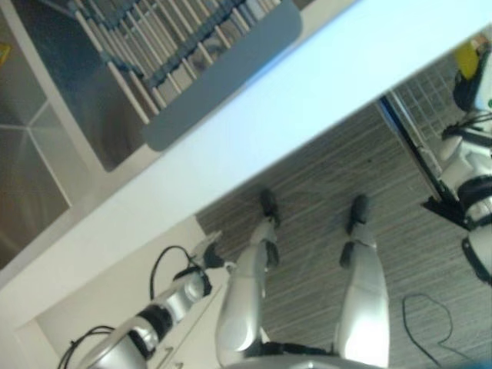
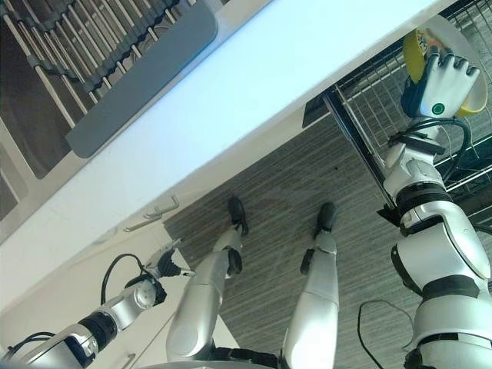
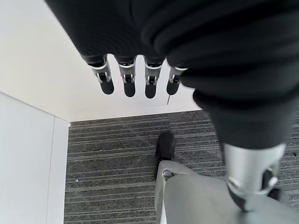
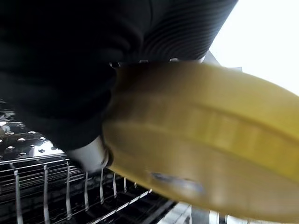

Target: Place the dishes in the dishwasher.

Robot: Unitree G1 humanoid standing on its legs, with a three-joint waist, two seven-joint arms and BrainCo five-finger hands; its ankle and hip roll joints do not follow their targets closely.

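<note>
A yellow dish is held in my right hand, whose fingers curl over its rim. In the right eye view the dish shows at the far right, raised over the wire dishwasher rack. The rack's metal tines stand just below the dish in the right wrist view. My left hand hangs low at the lower left beside a white cabinet front, its fingers straight and holding nothing.
A long white counter runs slantwise across the scene. A grey slatted dish rack sits beyond it at the upper left. Grey striped carpet lies below, and cabinet handles show under the counter edge.
</note>
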